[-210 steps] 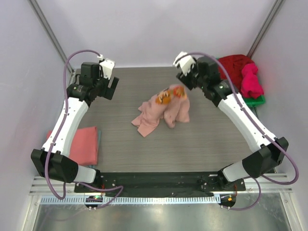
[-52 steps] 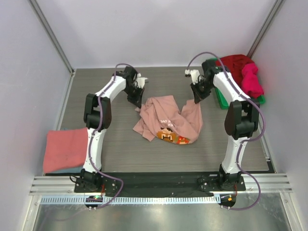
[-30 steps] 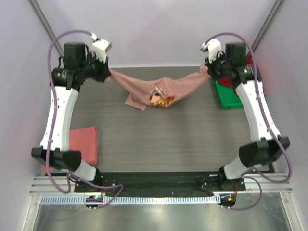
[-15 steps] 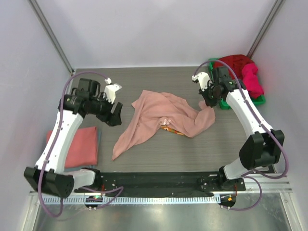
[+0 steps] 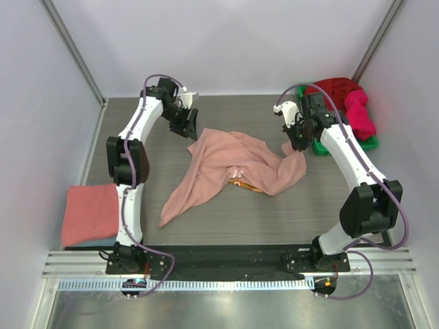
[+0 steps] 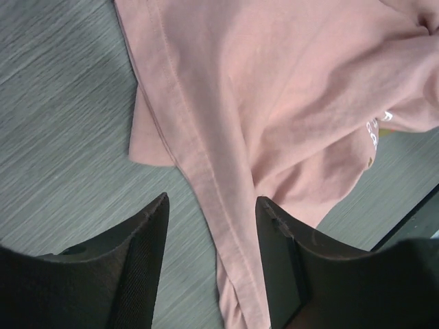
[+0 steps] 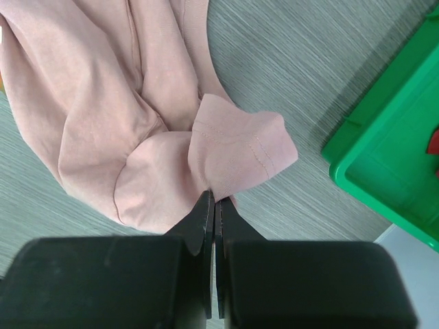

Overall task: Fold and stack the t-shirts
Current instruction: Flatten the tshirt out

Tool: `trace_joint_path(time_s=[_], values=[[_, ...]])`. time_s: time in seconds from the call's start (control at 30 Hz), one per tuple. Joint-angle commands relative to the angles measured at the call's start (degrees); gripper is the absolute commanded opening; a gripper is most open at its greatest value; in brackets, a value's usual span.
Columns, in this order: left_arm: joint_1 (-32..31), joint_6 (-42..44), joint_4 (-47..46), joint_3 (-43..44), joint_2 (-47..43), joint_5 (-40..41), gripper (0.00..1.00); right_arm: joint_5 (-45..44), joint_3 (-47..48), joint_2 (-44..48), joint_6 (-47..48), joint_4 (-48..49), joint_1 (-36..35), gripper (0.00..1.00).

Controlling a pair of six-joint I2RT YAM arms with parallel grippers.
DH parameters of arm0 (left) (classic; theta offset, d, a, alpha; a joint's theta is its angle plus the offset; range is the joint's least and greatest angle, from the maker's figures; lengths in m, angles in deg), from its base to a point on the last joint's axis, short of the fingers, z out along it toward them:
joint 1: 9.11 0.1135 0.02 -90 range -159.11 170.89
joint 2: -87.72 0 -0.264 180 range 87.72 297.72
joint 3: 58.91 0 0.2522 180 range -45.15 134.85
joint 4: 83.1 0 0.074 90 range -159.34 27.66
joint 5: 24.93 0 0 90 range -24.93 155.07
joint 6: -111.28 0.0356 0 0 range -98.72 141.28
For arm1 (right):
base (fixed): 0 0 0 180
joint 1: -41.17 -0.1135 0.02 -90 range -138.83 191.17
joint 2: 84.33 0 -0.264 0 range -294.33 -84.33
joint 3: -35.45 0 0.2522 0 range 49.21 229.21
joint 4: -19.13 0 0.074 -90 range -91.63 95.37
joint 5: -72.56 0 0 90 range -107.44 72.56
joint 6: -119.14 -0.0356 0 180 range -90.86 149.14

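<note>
The pale pink t-shirt (image 5: 230, 168) lies crumpled across the middle of the table, its orange print just showing. My left gripper (image 5: 192, 131) hovers open over the shirt's back left corner; in the left wrist view a seamed edge of the pink t-shirt (image 6: 274, 89) runs between the spread fingers of the left gripper (image 6: 212, 205), ungripped. My right gripper (image 5: 300, 144) is shut on a fold at the shirt's right end. The right wrist view shows the right gripper (image 7: 214, 199) pinching that fold of the pink t-shirt (image 7: 123, 103). A coral-red t-shirt (image 5: 89, 212) lies folded at the left edge.
A green bin (image 5: 321, 147) stands at the back right, holding a dark red t-shirt (image 5: 336, 90) and a magenta t-shirt (image 5: 358, 113). Its corner (image 7: 391, 157) is close to the right gripper. Pale walls enclose the table.
The left gripper let go of the shirt that both had held stretched in the air. The shirt dropped to the table. The left arm swung back to the shirt's far left corner.
</note>
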Motion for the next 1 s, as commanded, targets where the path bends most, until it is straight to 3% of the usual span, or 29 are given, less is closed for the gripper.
trace_joint_path(time_s=[0.0,0.5,0.97], values=[[1.11,-4.13,-2.08,5.47,0.99,-4.0,0.54,0.71,2.23,-0.68,-1.06,1.27,0.03,0.01],[0.67,-7.74,-7.89,19.8,20.68,-8.04,0.51,-1.32,3.19,-3.84,-1.32,0.49,0.03,0.01],[-0.55,-11.6,-12.98,25.69,30.35,-11.12,0.5,-4.04,3.81,-5.95,-0.79,-1.8,0.03,0.01]])
